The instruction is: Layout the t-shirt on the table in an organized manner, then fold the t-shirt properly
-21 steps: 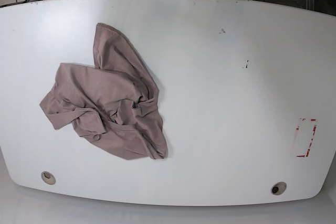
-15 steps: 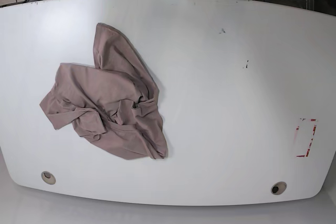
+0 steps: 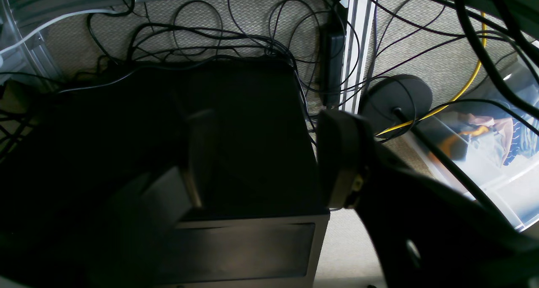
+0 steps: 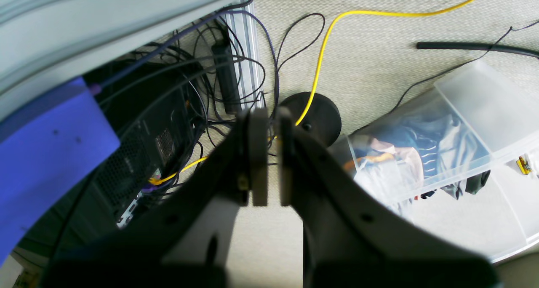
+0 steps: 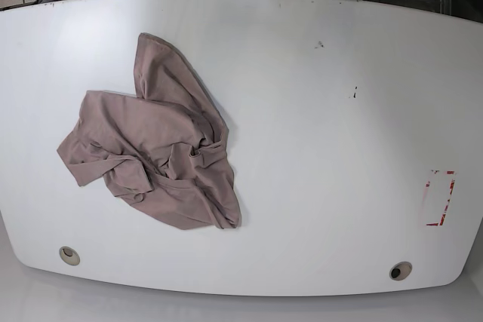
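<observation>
Pincers first: my right pincer [image 4: 268,161] is closed on nothing, my left pincer [image 3: 269,161] gapes empty, both off the worktop [image 5: 317,186]. Crumpled t-shirt [image 5: 155,148] lies left-centre, untouched; laying out hasn't begun, so next I must reach it.

**Both arms off the table**

The left gripper [image 3: 265,161] hangs with its jaws spread apart and nothing between them. The right gripper [image 4: 268,157] has its fingers nearly together, empty. Only the gripper tips show at the top edge of the base view.
</observation>
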Action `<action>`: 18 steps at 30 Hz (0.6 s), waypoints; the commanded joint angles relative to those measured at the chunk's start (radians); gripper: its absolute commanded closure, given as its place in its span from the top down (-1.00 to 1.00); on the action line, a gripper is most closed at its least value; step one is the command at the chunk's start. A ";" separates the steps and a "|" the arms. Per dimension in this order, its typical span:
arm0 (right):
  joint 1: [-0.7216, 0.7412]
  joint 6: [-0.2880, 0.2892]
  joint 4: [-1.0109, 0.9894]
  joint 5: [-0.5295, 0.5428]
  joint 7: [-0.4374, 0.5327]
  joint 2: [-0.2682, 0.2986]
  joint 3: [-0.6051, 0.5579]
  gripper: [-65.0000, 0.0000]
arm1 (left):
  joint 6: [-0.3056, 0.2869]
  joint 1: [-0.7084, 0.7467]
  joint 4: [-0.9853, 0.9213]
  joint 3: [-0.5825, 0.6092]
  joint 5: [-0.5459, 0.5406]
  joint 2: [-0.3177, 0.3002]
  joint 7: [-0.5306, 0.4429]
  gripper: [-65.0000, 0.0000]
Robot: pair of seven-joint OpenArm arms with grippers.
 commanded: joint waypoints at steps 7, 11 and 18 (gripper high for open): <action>0.013 0.003 0.000 0.001 0.008 -0.001 0.000 -0.88 | -0.004 -0.004 0.003 0.001 0.000 0.001 -0.009 0.02; 0.013 0.003 0.000 0.001 0.008 -0.001 0.000 -0.88 | -0.004 -0.004 0.003 0.001 0.000 0.001 -0.009 0.02; 0.008 0.003 0.006 0.006 0.008 -0.001 0.000 -0.89 | -0.004 -0.001 0.004 0.001 0.000 0.001 -0.009 0.01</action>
